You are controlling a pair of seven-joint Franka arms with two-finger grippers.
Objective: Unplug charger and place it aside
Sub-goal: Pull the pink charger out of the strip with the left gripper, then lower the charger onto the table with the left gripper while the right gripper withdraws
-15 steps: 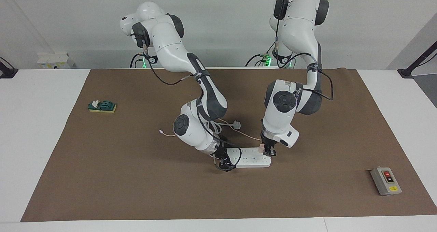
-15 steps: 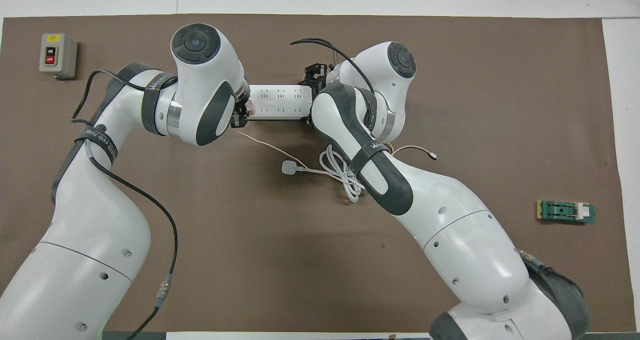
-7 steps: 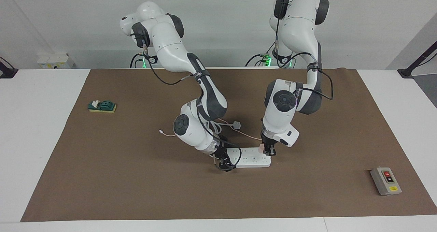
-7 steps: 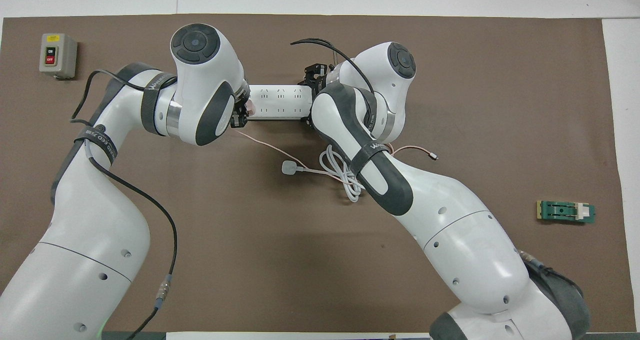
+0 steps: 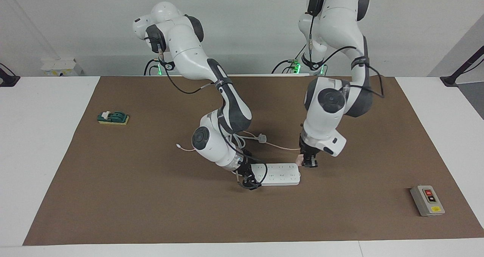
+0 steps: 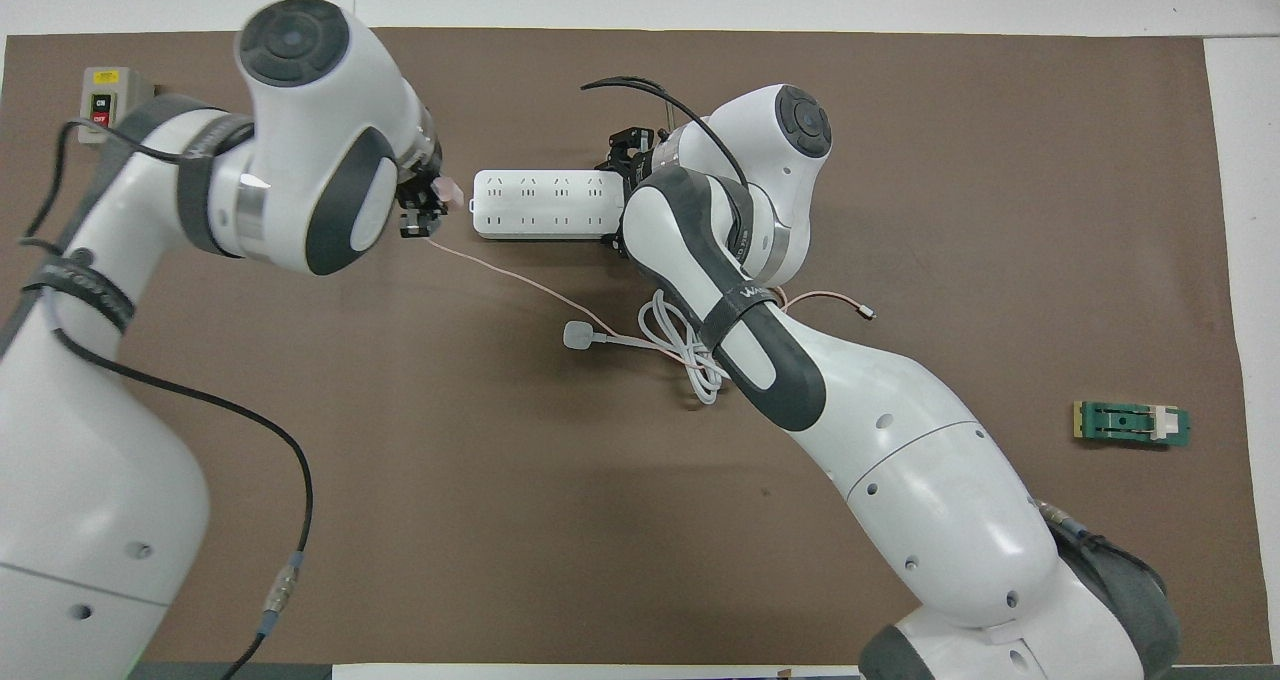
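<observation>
My left gripper [image 5: 309, 162] has its fingers clamped on the charger [image 5: 299, 160], clear of the power strip [image 5: 278, 174] at the left arm's end. My right gripper [image 5: 247, 181] pins the strip's other end so it can't lift; I can't tell those fingers' state.

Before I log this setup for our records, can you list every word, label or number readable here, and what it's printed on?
"WANKEO" or similar: band on the right arm's forearm; the letters are not certain.
"OFF": red button of the grey switch box; its yellow label is too small to read.
Power strip: socket markings only, no text.
Green switch block: nothing readable.
</observation>
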